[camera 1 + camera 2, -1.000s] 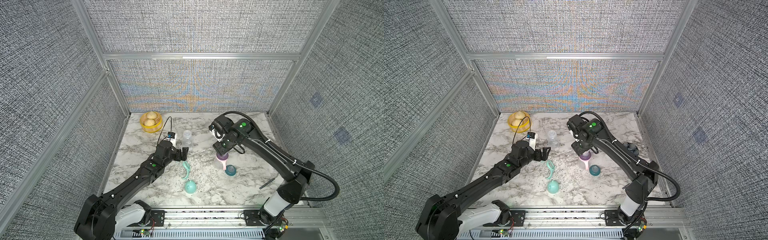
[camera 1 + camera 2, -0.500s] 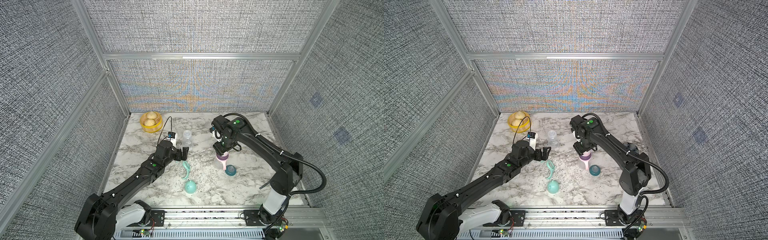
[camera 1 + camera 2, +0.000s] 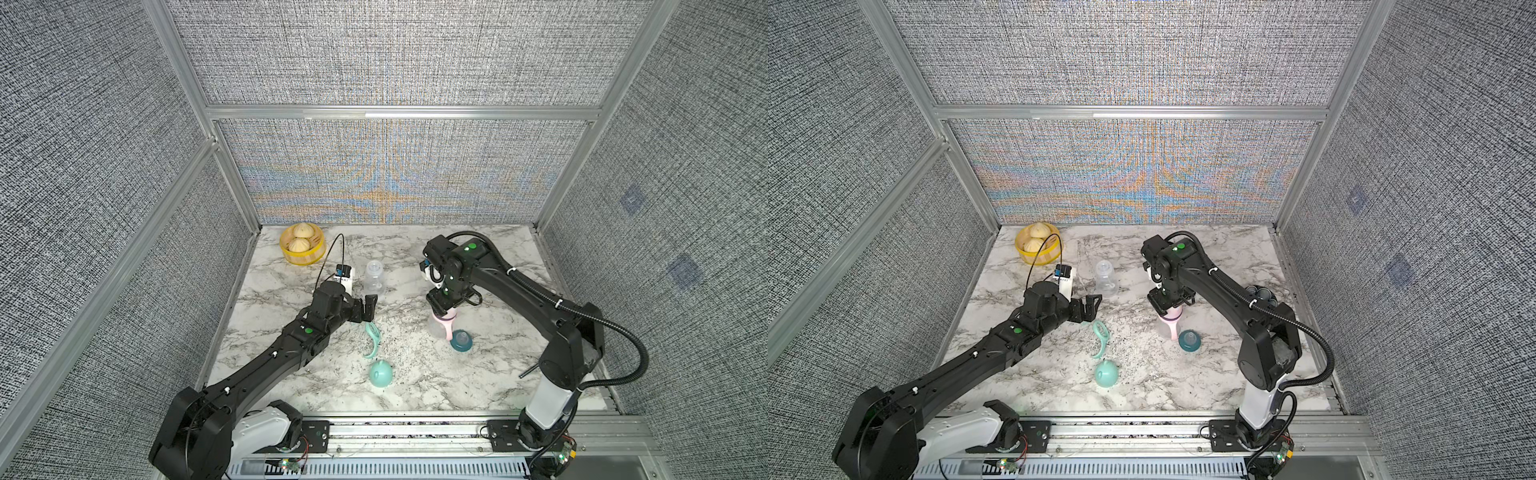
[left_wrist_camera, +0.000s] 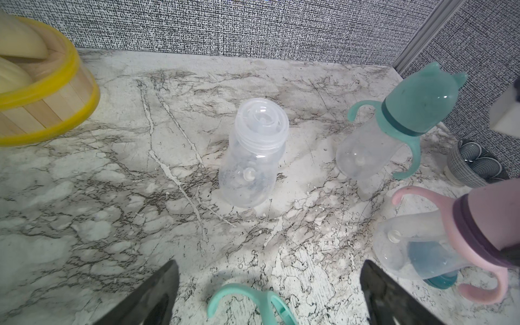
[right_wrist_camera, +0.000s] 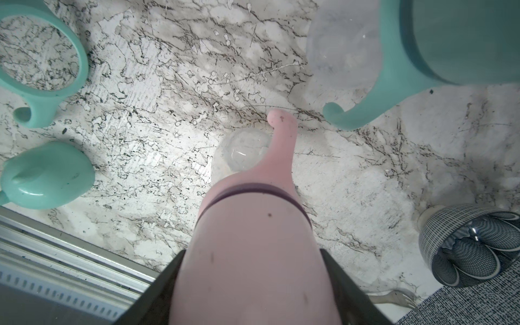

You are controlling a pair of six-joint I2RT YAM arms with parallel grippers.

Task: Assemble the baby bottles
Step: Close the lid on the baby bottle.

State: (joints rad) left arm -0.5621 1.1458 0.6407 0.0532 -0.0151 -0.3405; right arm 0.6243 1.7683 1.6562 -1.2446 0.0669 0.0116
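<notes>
My right gripper (image 3: 441,306) is shut on the pink dome cap (image 5: 253,247) of a pink-handled baby bottle (image 3: 1169,326), which stands slightly tilted on the marble. A teal nipple collar (image 3: 460,340) lies right beside it. My left gripper (image 3: 367,309) hangs open over one end of a loose mint handle ring (image 4: 247,299). A mint eared cap (image 3: 381,373) lies nearer the front. A bare clear bottle (image 4: 253,152) stands just beyond the left gripper. An assembled mint bottle (image 4: 394,132) shows in both wrist views; the right arm hides it from above.
A yellow steamer basket (image 3: 301,249) with buns sits at the back left corner. A dark patterned bowl (image 3: 1260,293) stands upright behind the right arm. Mesh walls close three sides, and a metal rail (image 3: 415,428) runs along the front.
The right arm's elbow has swung inward and its wrist has turned, still gripping the pink cap. The left arm has not moved.
</notes>
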